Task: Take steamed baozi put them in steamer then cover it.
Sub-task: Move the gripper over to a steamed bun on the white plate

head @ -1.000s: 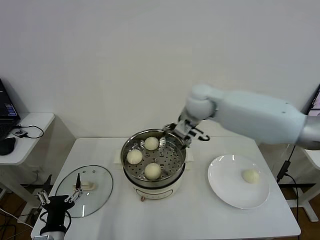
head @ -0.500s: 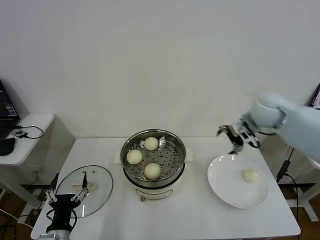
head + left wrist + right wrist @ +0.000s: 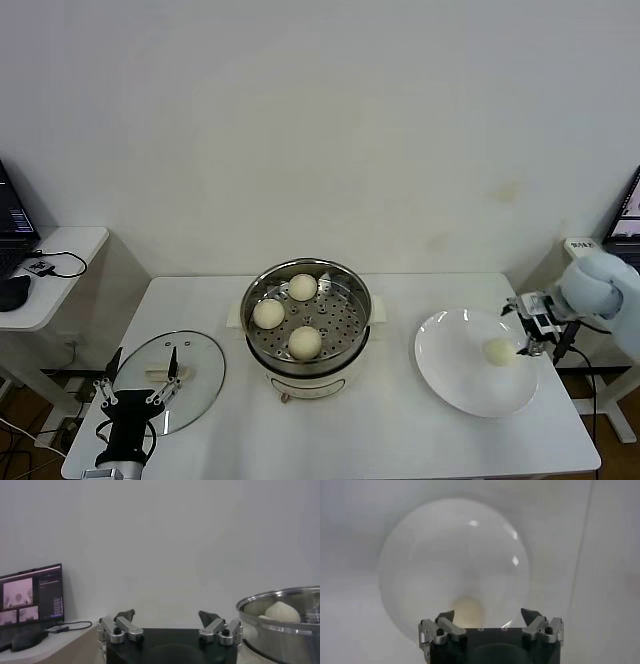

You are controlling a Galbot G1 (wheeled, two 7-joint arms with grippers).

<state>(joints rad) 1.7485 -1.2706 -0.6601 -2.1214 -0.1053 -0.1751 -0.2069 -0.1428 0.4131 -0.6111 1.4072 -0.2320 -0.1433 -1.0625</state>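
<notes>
Right end effector (image 3: 534, 328) has moved from the steamer (image 3: 306, 318), frame centre, to the right edge, spread open and empty, beside the fourth baozi (image 3: 499, 351) on the plate (image 3: 450, 375). Left end effector (image 3: 136, 387), lower left, open, empty.

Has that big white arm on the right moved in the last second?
Yes. Its right gripper was at the steamer's back rim; it has swung away to the robot's right and now hangs open by the last bun on the plate.

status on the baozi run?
Right gripper open, above last baozi on plate. Left gripper open, over cover. Three buns in steamer. Nothing blocking.
</notes>
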